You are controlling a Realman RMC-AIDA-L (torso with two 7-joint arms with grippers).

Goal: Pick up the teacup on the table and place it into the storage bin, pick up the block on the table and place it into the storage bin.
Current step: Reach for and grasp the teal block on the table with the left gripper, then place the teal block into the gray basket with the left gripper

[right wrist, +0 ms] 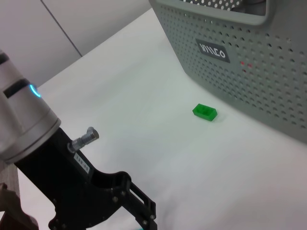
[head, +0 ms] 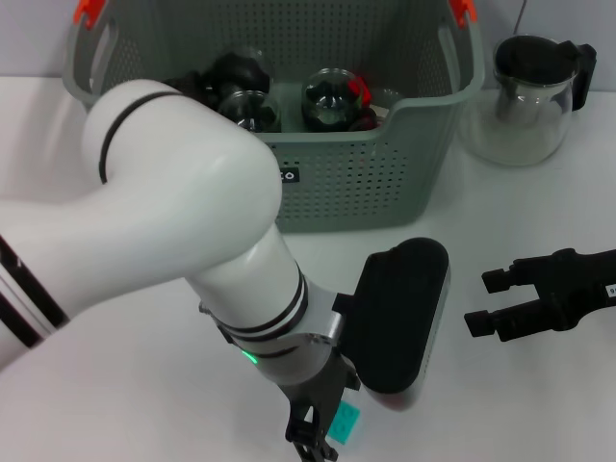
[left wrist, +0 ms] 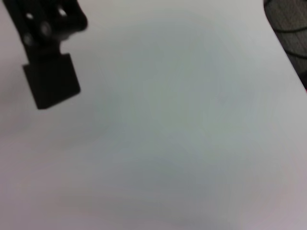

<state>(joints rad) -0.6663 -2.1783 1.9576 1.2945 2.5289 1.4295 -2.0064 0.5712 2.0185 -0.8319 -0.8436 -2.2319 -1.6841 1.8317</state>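
The grey-green storage bin (head: 385,183) stands at the back of the table, its black label (right wrist: 212,50) facing me. Several glass cups (head: 332,96) lie inside it. No teacup shows on the table. A small green block (right wrist: 205,111) lies on the table just in front of the bin; my left arm hides it in the head view. My left gripper (head: 310,438) hangs low at the table's near edge, with a teal block (head: 345,420) right beside it. My right gripper (head: 488,301) is open and holds nothing, above the table at the right.
A glass teapot (head: 527,96) with a black lid stands to the right of the bin. My bulky left arm (head: 183,221) covers much of the table's left and middle. A dark floor shows past the table edge (left wrist: 288,52).
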